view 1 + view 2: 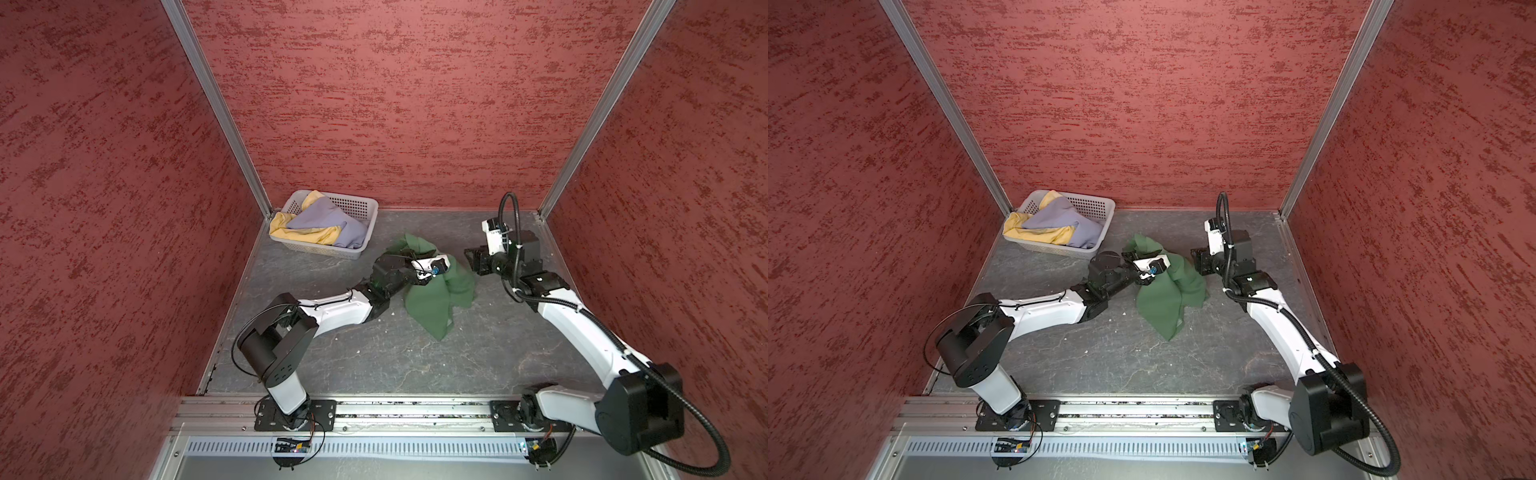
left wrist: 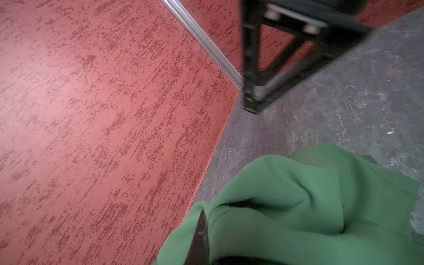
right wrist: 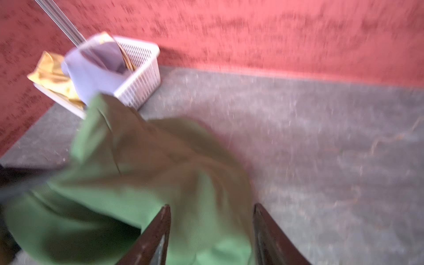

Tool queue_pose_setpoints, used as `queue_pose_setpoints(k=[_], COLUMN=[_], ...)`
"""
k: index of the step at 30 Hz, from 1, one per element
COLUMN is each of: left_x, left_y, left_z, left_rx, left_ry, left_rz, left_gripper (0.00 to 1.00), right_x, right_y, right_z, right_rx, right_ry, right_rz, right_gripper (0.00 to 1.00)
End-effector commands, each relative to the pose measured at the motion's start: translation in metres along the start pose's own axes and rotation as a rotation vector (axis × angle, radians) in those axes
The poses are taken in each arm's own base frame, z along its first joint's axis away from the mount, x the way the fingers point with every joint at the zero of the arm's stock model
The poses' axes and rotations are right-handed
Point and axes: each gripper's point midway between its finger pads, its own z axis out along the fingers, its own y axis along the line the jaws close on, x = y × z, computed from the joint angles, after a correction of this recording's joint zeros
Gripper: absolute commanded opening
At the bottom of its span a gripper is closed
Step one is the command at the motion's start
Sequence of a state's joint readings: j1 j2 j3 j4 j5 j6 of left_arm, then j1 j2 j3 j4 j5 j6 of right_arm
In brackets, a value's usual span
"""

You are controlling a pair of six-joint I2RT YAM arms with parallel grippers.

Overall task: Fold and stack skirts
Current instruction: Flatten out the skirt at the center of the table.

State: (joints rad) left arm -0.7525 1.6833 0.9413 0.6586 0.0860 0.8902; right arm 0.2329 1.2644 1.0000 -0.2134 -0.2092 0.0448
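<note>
A dark green skirt (image 1: 436, 301) lies crumpled on the middle of the grey table, partly lifted. My left gripper (image 1: 445, 268) is buried in its upper folds and shut on the cloth. In the left wrist view only one dark finger (image 2: 202, 231) shows, with green fabric wrapped round it. My right gripper (image 1: 473, 259) hovers at the skirt's right edge, open. Its fingertips (image 3: 166, 212) stand well apart, with the green cloth (image 3: 137, 172) loose just beyond them. The pale lavender-grey skirt (image 1: 322, 220) and mustard yellow skirt (image 1: 291, 232) lie heaped in the basket.
A white perforated basket (image 1: 361, 208) stands in the back left corner against the red walls. Bare grey table (image 1: 415, 365) stretches in front of the green skirt. Both arm bases sit on the rail (image 1: 415, 409) at the near edge.
</note>
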Motion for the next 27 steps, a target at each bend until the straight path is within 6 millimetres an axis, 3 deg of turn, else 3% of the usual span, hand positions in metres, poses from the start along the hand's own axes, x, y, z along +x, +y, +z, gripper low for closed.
queue_pose_setpoints(k=[1,5,10,17,21,27], left_x=[-0.020,-0.023,-0.023,-0.029,-0.026,-0.027], left_y=[-0.005,-0.019,-0.034,-0.016,0.005,0.033], left_z=[-0.006,-0.018,-0.030,-0.039,-0.033,-0.027], left_rx=[0.051,0.112,0.169,0.143,0.093,0.024], left_ry=[-0.133,-0.179,-0.199,-0.206,-0.138,-0.052], left_rz=[0.050,0.068,0.060,0.009,-0.041,-0.145], left_gripper=[0.00,0.00,0.00,0.00,0.00,0.00], right_x=[-0.030,-0.048,-0.044,-0.042,-0.045,-0.040], right_y=[0.015,0.031,0.033,0.046,0.066,0.070], right_z=[-0.003,0.002,0.024,0.050,0.038,0.001], right_rx=[-0.073,-0.168,-0.185,-0.204,-0.274,-0.250], right_ry=[-0.039,-0.030,0.062,0.111,0.051,-0.072], right_rz=[-0.055,-0.044,-0.031,-0.079,-0.182,-0.271], right_gripper=[0.58,0.60,0.61,0.62,0.64,0.63])
